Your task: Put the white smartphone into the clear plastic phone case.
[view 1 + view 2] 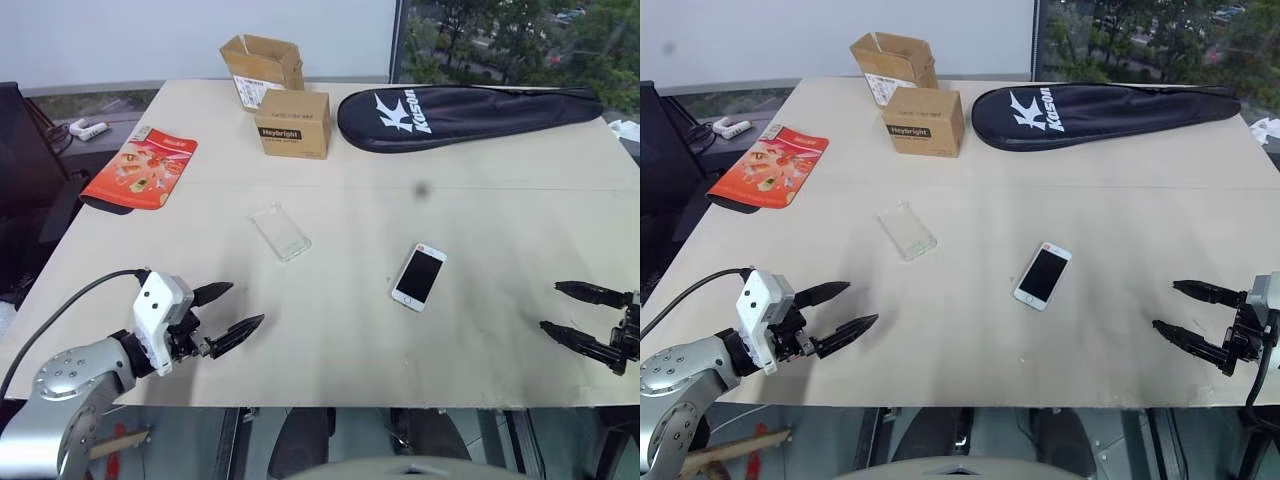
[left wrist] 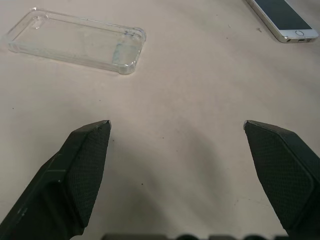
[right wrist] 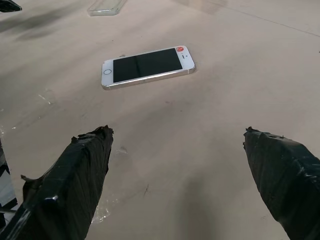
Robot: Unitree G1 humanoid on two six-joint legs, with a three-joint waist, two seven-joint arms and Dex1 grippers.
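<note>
— Where is the phone point(image 1: 419, 276)?
— Flat on the tabletop point(image 1: 480, 210), well apart from the clear case point(image 1: 281, 231).
— And the fingers?
— Left fingers point(image 1: 236, 334) and right fingers point(image 1: 578, 341) are wide apart, holding nothing.

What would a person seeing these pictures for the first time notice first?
Probably the white phone lying screen up near the middle of the table, with the clear case apart from it, further to the left. Then the long black racket bag at the far edge, and the open left gripper and right gripper at the near corners.
</note>
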